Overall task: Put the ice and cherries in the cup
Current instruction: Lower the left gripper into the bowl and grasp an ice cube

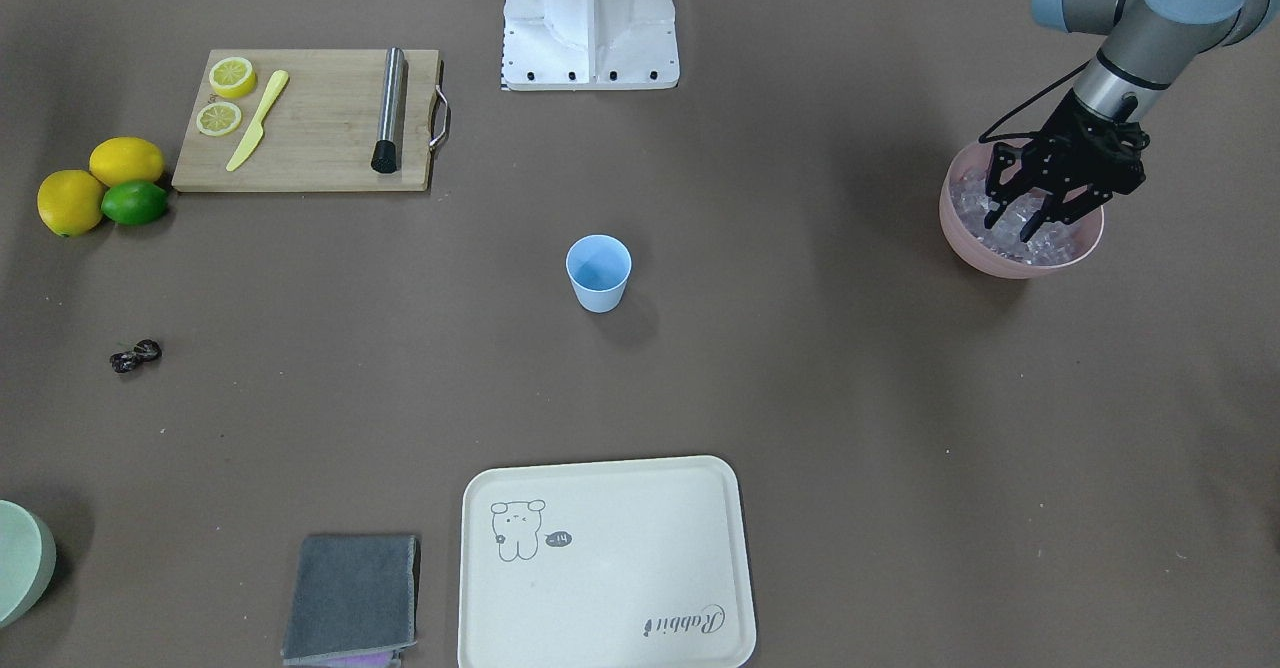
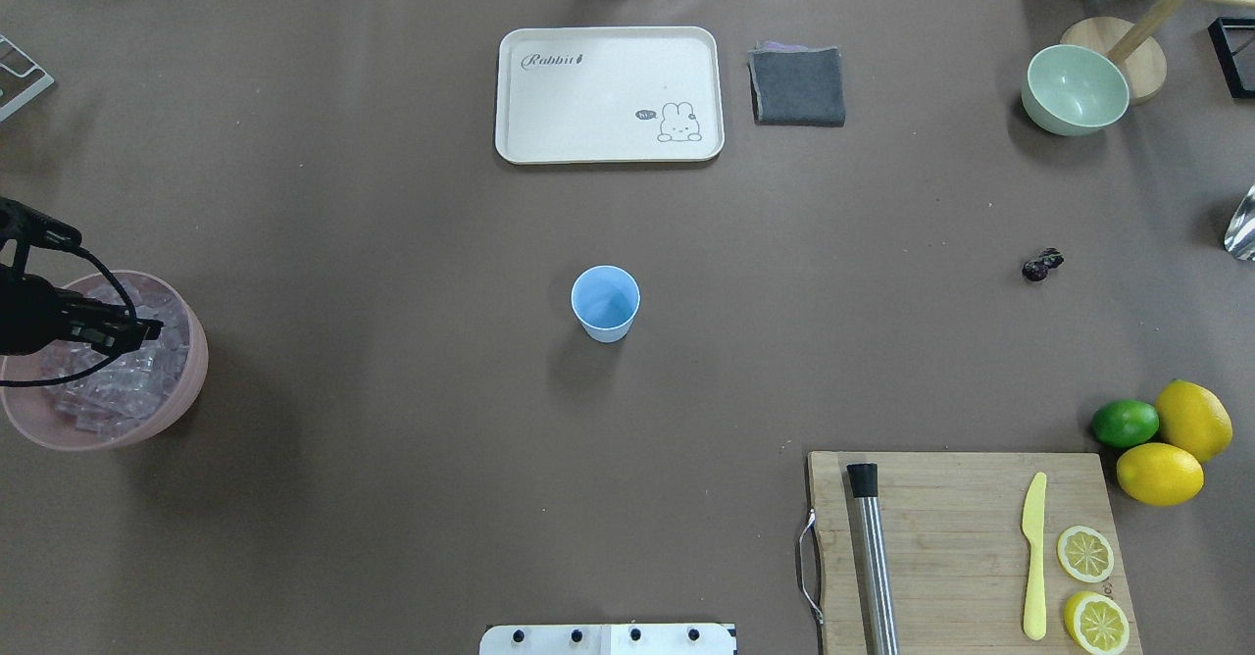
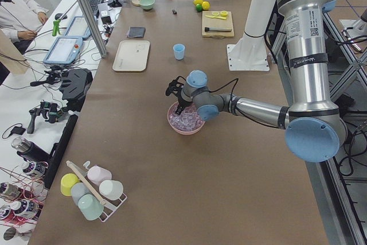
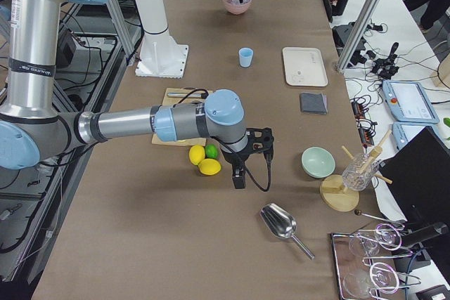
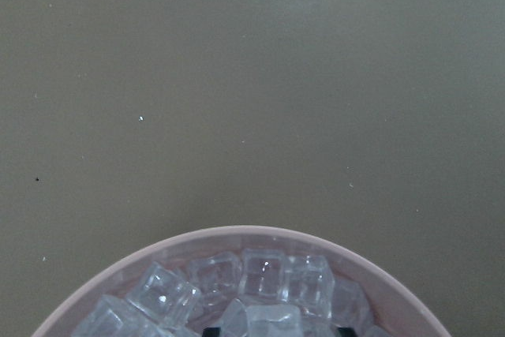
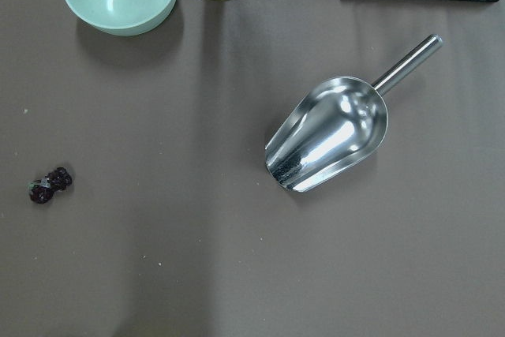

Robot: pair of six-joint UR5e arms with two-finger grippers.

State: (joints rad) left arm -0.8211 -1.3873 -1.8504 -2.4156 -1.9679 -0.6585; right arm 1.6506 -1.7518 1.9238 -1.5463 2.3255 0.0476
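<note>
The light-blue cup (image 1: 598, 273) (image 2: 605, 302) stands upright and alone at the table's middle. Ice (image 1: 1045, 240) (image 5: 262, 278) fills a pink bowl (image 2: 194, 371) at the robot's far left. My left gripper (image 1: 1010, 228) (image 2: 145, 327) reaches down into that bowl, half open and closing, its fingertips (image 5: 208, 331) among the cubes with one cube between them. The cherries (image 1: 136, 355) (image 2: 1041, 265) (image 6: 50, 185) lie on the bare table at the robot's right. My right gripper (image 4: 239, 179) hangs above the table near the lemons; it is wide open.
A cutting board (image 2: 961, 537) carries lemon slices, a yellow knife and a metal rod. Two lemons and a lime (image 2: 1126, 423) sit beside it. A white tray (image 2: 608, 150), a grey cloth (image 2: 798, 86), a pale green bowl (image 2: 1075, 91) and a metal scoop (image 6: 331, 136) lie farther out.
</note>
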